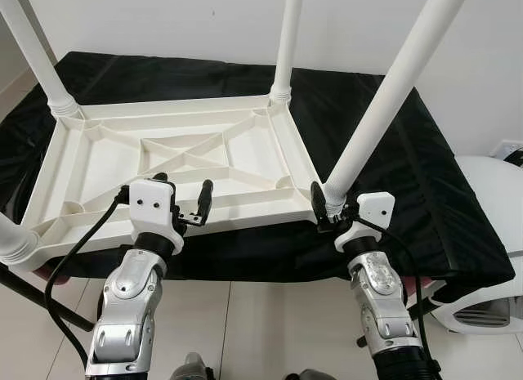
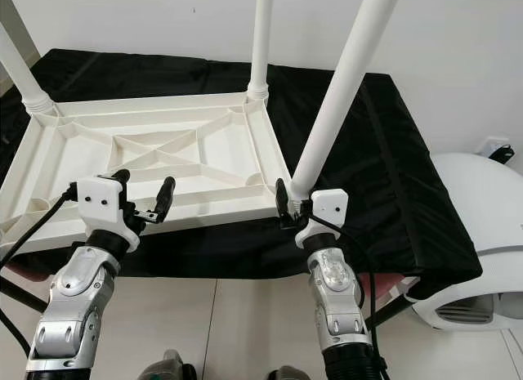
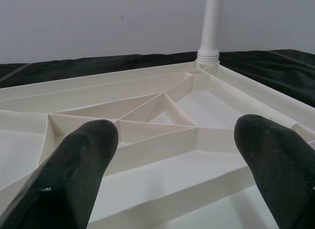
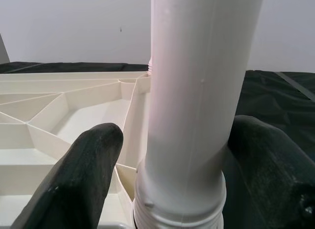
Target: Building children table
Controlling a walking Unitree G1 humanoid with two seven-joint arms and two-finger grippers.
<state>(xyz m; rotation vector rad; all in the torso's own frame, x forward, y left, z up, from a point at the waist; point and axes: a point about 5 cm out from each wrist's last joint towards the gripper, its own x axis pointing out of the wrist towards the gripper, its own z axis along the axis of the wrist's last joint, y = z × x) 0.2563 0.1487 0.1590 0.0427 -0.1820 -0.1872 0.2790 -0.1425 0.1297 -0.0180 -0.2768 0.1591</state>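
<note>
A white plastic children's table (image 1: 245,155) lies upside down on a black-covered surface, its ribbed underside facing up. Legs stand at the far left corner (image 1: 33,57) and the far right corner (image 1: 286,45). A third leg (image 1: 12,241) is at the near left. My right gripper (image 1: 331,207) is open around the base of the near right leg (image 1: 384,102); in the right wrist view a gap shows between one finger (image 4: 93,165) and the leg (image 4: 197,91). My left gripper (image 1: 186,192) is open just above the tabletop's near rim, its fingers (image 3: 78,165) holding nothing.
The black cloth (image 1: 425,184) covers the work surface and drops off at the near edge. A white rounded appliance (image 1: 498,233) stands on the floor at the right. A black cable (image 1: 73,249) loops off my left arm. A white wall is close behind.
</note>
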